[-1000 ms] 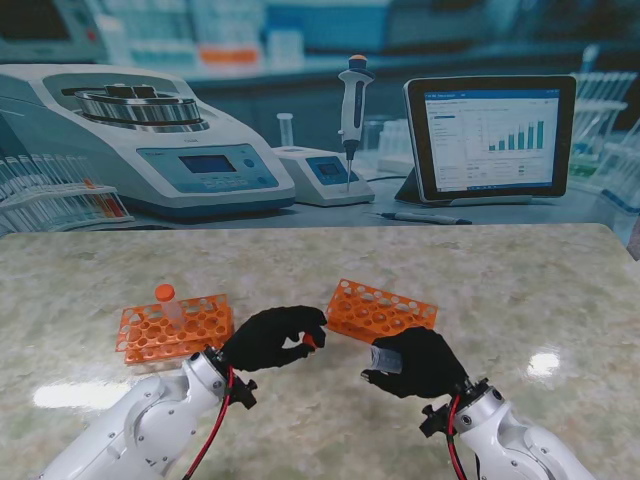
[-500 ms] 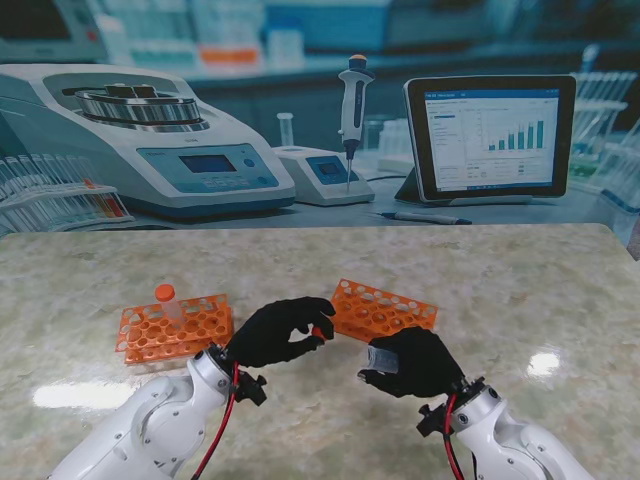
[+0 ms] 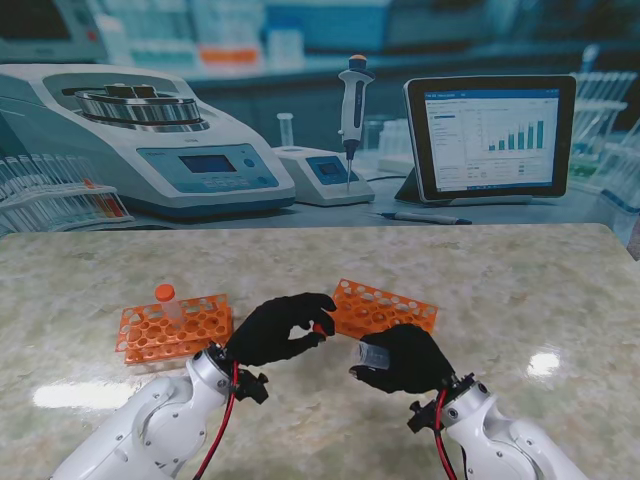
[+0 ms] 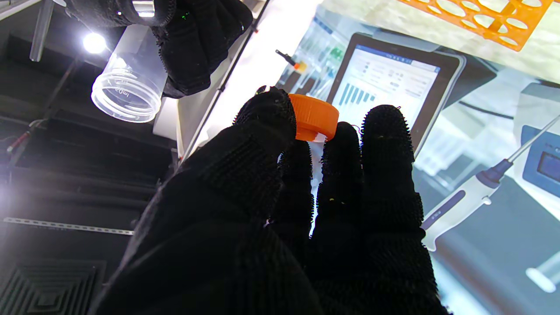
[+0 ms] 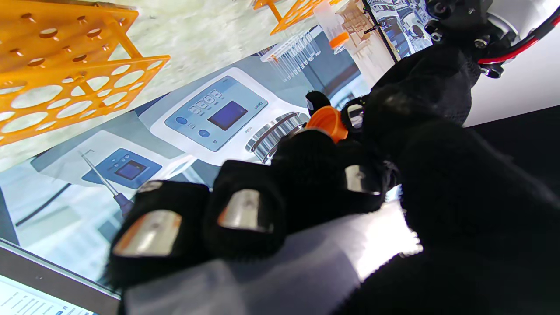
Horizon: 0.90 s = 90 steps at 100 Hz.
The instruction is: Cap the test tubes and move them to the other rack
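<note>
Left wrist view shows the left hand [image 4: 280,218] closed on an orange screw cap [image 4: 313,118], pinched between thumb tip and the fingertips [image 4: 387,127] so that the cap's rim and open side are free. Just across from it, the right hand [image 4: 192,39] is wrapped around a clear test tube [image 4: 129,81], its open threaded mouth turned toward the cap; the two are near but apart. From the stand view the hands meet over the counter [image 3: 520,280], the left hand [image 3: 278,328] with the cap [image 3: 318,327] at its tips and the right hand [image 3: 400,358] with the tube [image 3: 370,354] poking out toward it.

By my judgement both pieces are light, stiff plastic, smooth and apt to slip or spin in cloth-covered fingers. The cap is best held by its ribbed side wall, as it is, and the tube around its body short of the threads, so the mouth is clear for screwing on. The thin wall could flex if squeezed hard.

Beyond the hands, the near rack [image 3: 380,308] lies just past them, with no tubes showing in it; the far rack [image 3: 175,328], off to the left hand's outer side, carries one capped tube [image 3: 166,300]. Raised lettering circles the tube's rim in the left wrist view, too small to read.
</note>
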### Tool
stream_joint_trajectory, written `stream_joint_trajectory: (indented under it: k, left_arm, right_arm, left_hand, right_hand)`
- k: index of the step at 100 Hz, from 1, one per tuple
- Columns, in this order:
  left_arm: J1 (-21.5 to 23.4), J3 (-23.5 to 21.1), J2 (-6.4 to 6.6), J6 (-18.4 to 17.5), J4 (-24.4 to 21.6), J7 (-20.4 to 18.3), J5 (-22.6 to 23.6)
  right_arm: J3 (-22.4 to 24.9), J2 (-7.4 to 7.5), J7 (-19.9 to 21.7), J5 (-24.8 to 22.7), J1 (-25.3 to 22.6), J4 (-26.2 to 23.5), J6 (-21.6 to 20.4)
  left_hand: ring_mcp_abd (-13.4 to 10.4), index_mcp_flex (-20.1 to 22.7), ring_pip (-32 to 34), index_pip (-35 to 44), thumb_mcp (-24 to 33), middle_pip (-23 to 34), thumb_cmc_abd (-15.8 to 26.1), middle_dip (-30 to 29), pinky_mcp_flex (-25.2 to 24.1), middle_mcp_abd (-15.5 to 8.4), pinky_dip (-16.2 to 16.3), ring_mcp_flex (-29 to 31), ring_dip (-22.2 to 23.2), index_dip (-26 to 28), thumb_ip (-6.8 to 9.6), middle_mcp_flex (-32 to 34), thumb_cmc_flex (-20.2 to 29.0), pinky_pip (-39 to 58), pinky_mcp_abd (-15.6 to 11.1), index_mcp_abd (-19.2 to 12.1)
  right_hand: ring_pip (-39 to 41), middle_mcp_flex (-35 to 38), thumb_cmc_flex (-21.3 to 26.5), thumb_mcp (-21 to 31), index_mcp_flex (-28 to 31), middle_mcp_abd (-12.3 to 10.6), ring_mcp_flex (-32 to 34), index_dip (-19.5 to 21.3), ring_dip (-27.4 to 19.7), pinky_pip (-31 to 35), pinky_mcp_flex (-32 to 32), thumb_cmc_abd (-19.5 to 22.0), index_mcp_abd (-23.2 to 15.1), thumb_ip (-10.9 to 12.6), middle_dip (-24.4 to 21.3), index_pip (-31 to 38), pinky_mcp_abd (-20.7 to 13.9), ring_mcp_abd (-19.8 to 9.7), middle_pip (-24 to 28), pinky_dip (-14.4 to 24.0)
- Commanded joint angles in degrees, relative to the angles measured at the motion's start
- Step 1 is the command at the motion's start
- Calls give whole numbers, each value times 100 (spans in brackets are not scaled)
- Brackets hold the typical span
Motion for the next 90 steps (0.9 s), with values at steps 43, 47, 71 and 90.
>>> stream_joint_trajectory:
  k: [43,47,71,90]
  left_arm:
    - [149,-30,-93,-151,-155,168,-185]
    - [159,-31,-99,-168,-159,178,-205]
    - [275,-73,-127,-272,-254,203,-328]
    - [392,-125,-133,-377,-353,220,-341]
  right_arm:
    - [-168,-39,56,134,160,134,148]
    - [-183,-39,63,144,179,145,162]
    - [-289,-47,87,214,326,235,271]
    - [-348,-52,101,251,433,290,347]
  left_hand:
    - [-381,166,251,97,669,2,86,10,-27,51,77,425,243,27,356,-93,792,-139,-38,106]
    - [-388,163,248,96,657,3,94,10,-27,48,77,424,240,26,351,-91,792,-140,-40,97]
    - [-384,168,246,100,662,0,92,8,-28,44,80,421,240,29,352,-100,792,-143,-33,95]
    - [-377,164,246,102,664,1,94,7,-29,53,86,423,238,33,356,-98,792,-140,-41,101]
  right_hand:
    - [1187,314,289,30,403,198,126,263,474,1840,402,222,-159,108,111,413,-547,-885,49,290]
    - [1187,316,286,28,403,200,126,263,474,1840,402,222,-159,108,112,413,-547,-885,52,290]
    - [1187,314,289,26,403,206,126,263,474,1840,402,217,-159,108,111,413,-547,-885,48,290]
    - [1187,315,289,32,403,209,126,263,474,1840,402,215,-159,109,114,413,-547,-885,50,290]
